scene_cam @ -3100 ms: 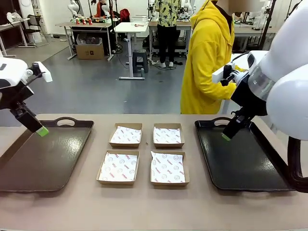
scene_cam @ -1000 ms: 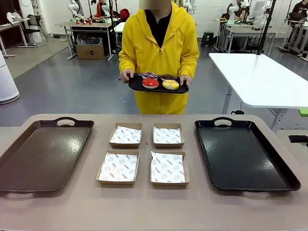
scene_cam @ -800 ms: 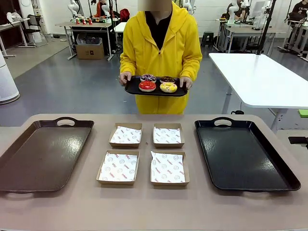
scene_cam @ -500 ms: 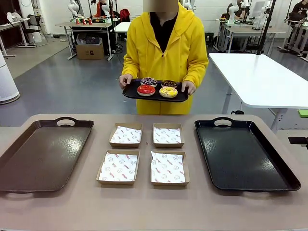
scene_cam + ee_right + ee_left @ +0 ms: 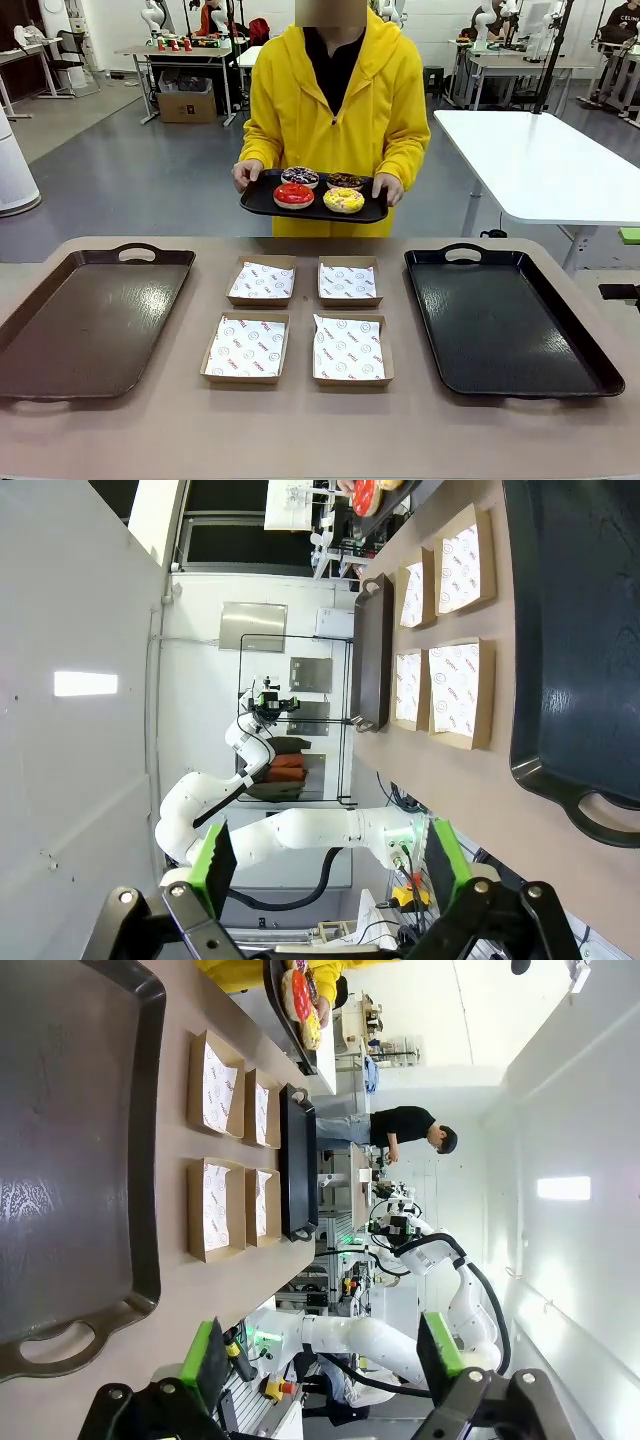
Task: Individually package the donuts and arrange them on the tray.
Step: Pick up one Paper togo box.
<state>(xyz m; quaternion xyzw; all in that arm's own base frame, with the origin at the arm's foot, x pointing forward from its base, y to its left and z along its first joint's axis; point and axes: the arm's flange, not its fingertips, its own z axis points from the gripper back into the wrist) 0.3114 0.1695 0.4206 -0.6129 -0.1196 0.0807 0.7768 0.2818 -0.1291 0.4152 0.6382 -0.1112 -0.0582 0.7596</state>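
Observation:
Several donuts lie on a small black serving tray [image 5: 262,203] that a person in a yellow hoodie holds with both hands beyond the table's far edge: a red donut [image 5: 293,195], a yellow one [image 5: 344,199], a purple one [image 5: 300,176] and a chocolate one [image 5: 346,181]. The donuts [image 5: 300,995] also appear at the top of the left wrist view. My left gripper [image 5: 322,1352] is open and holds nothing, off the end of the brown tray [image 5: 60,1160]. Off the end of the black tray [image 5: 580,630], my right gripper [image 5: 327,860] is open too.
Several paper-lined cardboard boxes sit in a square at the table's middle, such as the near left box [image 5: 246,348] and the far right box [image 5: 349,281]. A brown tray [image 5: 90,320] lies at the left and a black tray [image 5: 510,320] at the right.
The person has stepped up to the table's far edge and lowered the donut tray a little. Both arms have drawn back from above the big trays since three seconds ago.

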